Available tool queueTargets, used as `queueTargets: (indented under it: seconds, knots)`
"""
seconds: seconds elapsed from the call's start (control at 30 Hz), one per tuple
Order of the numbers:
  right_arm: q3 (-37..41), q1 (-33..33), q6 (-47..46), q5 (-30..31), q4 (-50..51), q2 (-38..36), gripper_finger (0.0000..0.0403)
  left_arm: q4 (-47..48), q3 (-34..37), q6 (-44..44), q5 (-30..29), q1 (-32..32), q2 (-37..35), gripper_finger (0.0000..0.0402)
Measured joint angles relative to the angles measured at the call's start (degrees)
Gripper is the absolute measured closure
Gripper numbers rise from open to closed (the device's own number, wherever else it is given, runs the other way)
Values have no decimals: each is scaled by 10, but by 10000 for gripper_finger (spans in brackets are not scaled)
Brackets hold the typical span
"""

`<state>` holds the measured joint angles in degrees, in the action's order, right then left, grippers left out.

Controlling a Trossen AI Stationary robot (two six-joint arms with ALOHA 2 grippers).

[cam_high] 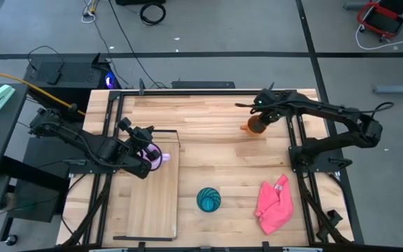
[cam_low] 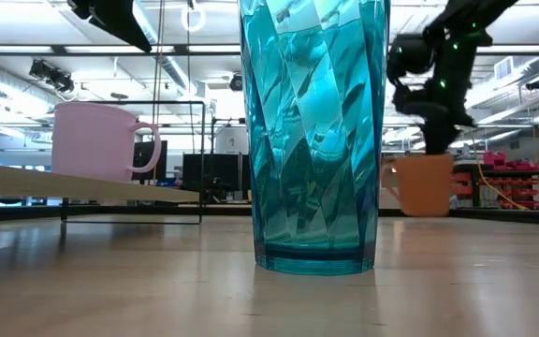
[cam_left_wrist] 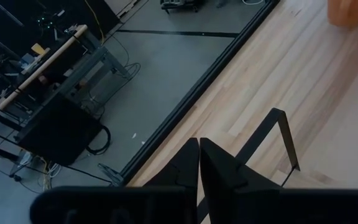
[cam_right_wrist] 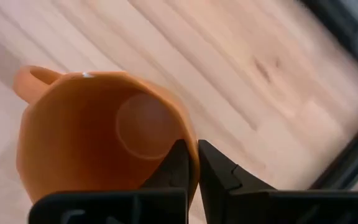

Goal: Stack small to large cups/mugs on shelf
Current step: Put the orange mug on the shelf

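Right gripper [cam_right_wrist: 191,163] is clamped on the orange mug's [cam_high: 257,125] rim, upper right of the desk [cam_high: 215,157]. Left gripper [cam_left_wrist: 199,163], fingers together, hovers over the lilac mug [cam_high: 154,157] on the shelf [cam_high: 149,203] (centre left). Teal cup [cam_high: 208,199] stands lower centre.

A crumpled pink cloth [cam_high: 274,204] lies on the wooden tabletop [cam_high: 215,150] at about four o'clock from its middle. Off the table near ten o'clock, a black box [cam_high: 65,72] sits on the grey floor [cam_high: 208,28], with a yellow cable [cam_high: 33,85] crossing it.
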<state>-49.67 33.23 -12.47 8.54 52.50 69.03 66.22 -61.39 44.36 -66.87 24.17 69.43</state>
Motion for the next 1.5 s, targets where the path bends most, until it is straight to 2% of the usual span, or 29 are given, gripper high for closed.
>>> queueTargets:
  seconds: [0.4,0.63,0.8,1.03,1.27,1.5]
  knots:
    - [-141,-82,78,-6,17,16,387,0,0,0,0,0,0,384]
    - [-227,-108,129,-23,44,106,387,0,0,0,0,0,0,375]
    - [-264,-137,158,-66,43,193,387,1,0,-1,0,0,0,382]
    - [-319,-197,199,-67,39,292,387,1,0,-1,0,0,0,386]
    - [-357,-251,244,-73,23,352,387,0,0,0,0,0,0,377]
    - [-382,-268,262,-92,8,387,387,0,0,0,0,0,0,387]
